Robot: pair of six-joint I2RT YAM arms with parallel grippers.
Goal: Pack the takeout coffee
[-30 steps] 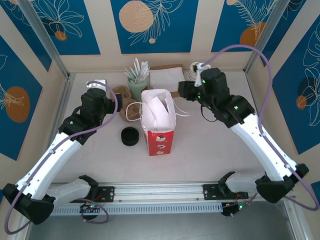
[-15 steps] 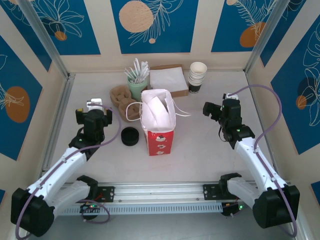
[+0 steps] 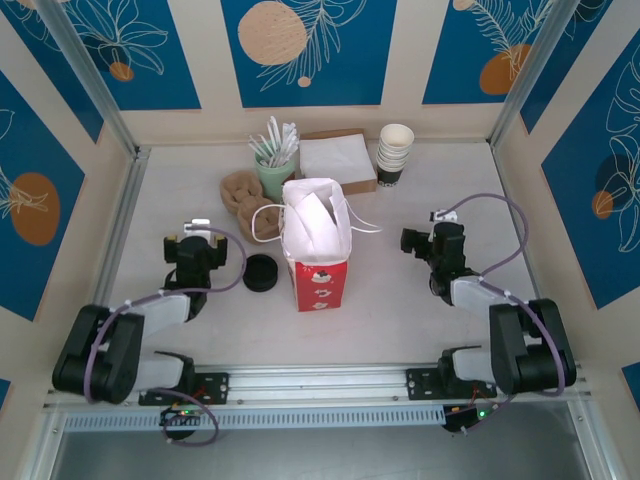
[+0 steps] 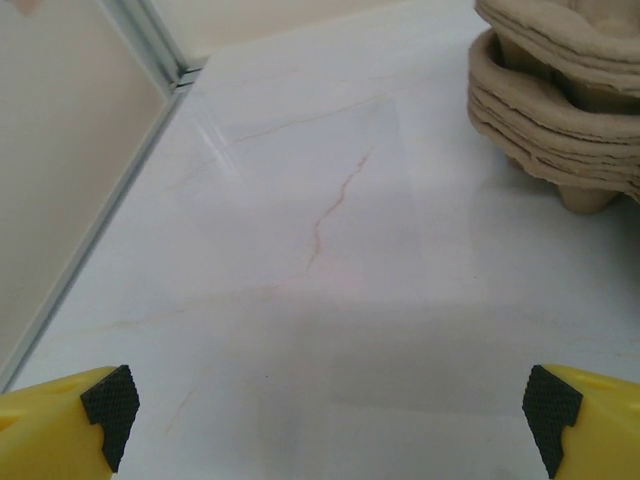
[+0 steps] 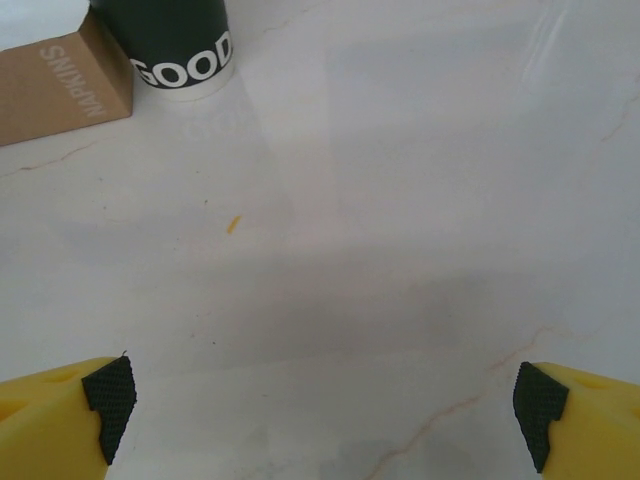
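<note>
The takeout coffee is hidden from view. A red and white paper bag point(image 3: 318, 245) stands open in the middle of the table, with white paper showing in its mouth. My left gripper point(image 3: 195, 245) is moving above the table, to the bag's left. It is open, with yellow fingers point(image 4: 60, 420) spread wide over bare tabletop in the left wrist view. My right gripper point(image 3: 420, 240) is moving above the table, on the bag's right. It is open too, its black pads point(image 5: 108, 395) far apart and nothing between them.
A short black stack of lids point(image 3: 260, 272) sits just left of the bag. Behind it are brown pulp cup carriers point(image 3: 245, 200) point(image 4: 560, 110), a green cup of utensils point(image 3: 275, 160), a brown napkin box point(image 3: 335, 160) point(image 5: 60, 80) and a stack of lidless cups point(image 3: 396, 153) point(image 5: 180, 45).
Both arms have drawn back from beside the bag toward the near edge and folded down low. The bag, lids and cups have not moved.
</note>
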